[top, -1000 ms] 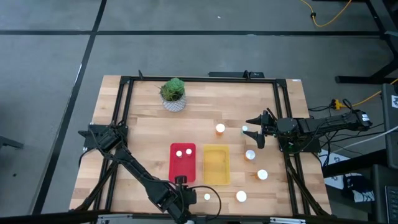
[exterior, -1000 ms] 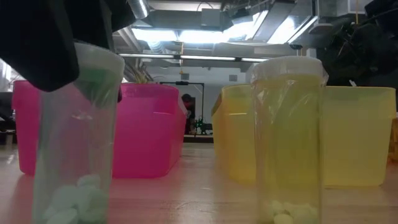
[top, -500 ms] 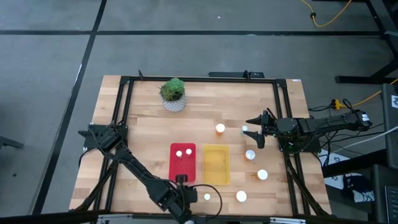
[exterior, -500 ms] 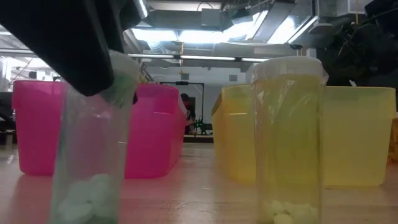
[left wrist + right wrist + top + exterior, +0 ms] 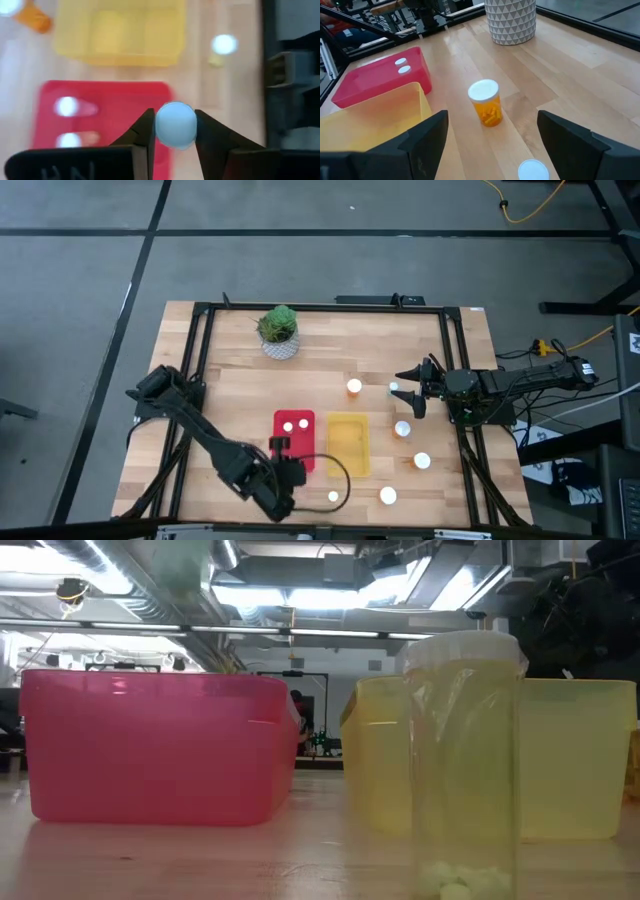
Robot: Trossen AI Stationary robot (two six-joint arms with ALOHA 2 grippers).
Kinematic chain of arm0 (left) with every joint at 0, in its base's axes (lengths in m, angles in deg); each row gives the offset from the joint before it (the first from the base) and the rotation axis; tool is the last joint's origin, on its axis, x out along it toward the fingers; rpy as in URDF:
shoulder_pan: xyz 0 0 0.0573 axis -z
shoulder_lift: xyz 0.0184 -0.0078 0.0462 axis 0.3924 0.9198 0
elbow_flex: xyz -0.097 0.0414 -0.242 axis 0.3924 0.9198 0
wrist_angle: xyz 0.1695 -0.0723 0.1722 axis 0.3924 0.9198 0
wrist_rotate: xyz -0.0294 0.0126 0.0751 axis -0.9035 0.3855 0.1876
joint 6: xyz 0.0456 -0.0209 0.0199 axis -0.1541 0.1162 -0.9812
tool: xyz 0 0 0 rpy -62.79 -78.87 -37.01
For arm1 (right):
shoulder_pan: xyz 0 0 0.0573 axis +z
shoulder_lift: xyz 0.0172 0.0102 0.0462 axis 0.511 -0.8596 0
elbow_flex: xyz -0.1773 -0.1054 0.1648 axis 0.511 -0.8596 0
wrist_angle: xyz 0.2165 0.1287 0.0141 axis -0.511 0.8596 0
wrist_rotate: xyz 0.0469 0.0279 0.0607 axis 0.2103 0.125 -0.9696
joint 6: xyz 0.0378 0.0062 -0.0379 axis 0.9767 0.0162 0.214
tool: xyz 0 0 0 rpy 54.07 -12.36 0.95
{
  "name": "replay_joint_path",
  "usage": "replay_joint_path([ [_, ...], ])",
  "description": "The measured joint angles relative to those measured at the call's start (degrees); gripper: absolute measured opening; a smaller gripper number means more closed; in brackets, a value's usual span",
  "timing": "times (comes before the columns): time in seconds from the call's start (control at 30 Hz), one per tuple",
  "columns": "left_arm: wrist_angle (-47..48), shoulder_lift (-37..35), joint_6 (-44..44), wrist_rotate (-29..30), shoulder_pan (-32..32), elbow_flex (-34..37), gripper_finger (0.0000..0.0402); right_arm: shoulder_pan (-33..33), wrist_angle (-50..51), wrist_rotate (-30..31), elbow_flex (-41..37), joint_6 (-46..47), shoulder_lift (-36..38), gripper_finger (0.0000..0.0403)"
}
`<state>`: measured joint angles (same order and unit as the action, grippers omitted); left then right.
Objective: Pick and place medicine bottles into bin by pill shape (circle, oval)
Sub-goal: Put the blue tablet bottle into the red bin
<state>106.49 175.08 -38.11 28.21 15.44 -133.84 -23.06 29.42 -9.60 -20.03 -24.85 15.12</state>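
Above red bin [image 5: 100,107], seemingly white-capped bottle [image 5: 175,124]

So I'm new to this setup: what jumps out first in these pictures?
The left gripper, near the table's front edge, is shut on a white-capped bottle above the red bin, which already holds two bottles. Beside it sits an empty-looking yellow bin; the right gripper waits open at the right, near loose bottles.

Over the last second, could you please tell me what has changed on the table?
The left gripper shut on a clear bottle that stood at the table's front edge and lifted it out of the low view, swinging back over the near end of the red bin. The right gripper stayed put, open, by the orange bottle. The yellow bin, the plant and the other bottles did not move.
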Motion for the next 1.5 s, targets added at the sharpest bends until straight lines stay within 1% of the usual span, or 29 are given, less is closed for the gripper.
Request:
replay_joint_path([
  [0.1,0.5,0.2,-3.2,0.0,-2.3,2.0,0.0089,0.0,0.0,0.0,0.0,0.0,0.0,0.0307],
  [0.2,-3.2,0.1,-7.4,0.0,-4.4,5.5,0.0089,0.0,0.0,0.0,0.0,0.0,0.0,0.0307],
  [0.33,-3.6,0.0,-11.6,-0.1,-6.6,8.9,0.0089,0.0,0.0,0.0,0.0,-0.1,0.0,0.0307],
  [0.43,-5.1,-0.1,-12.0,-3.3,-8.1,11.9,0.0089,0.0,0.3,0.0,0.0,0.0,0.0,0.0307],
  [0.5,-7.9,0.0,-13.0,-5.0,-8.6,13.6,0.0088,0.0,0.4,0.0,0.0,-0.1,0.0,0.0307],
  [0.63,-13.3,-0.7,-16.0,-5.4,-9.3,17.3,0.0088,0.0,0.4,0.0,0.0,-0.1,0.0,0.0307],
  [0.77,-16.9,-2.4,-16.4,-5.5,-10.6,21.0,0.0088,0.0,0.6,0.0,0.0,0.0,0.0,0.0307],
  [0.9,-22.9,-5.0,-16.5,-5.7,-11.9,25.5,0.0088,0.0,1.1,0.0,0.0,0.0,0.0,0.0307],
  [1.0,-26.5,-6.9,-16.4,-7.1,-12.8,28.0,0.0089,0.0,1.3,0.0,0.0,0.0,0.0,0.0307],
  [1.2,-27.3,-6.4,-13.5,-13.3,-14.3,28.9,0.0098,0.0,1.7,0.3,0.0,0.0,0.0,0.0307],
  [1.5,-29.5,-5.9,-13.3,-12.7,-14.3,28.9,0.0101,0.0,1.7,0.4,0.0,-0.1,0.0,0.0307],
])
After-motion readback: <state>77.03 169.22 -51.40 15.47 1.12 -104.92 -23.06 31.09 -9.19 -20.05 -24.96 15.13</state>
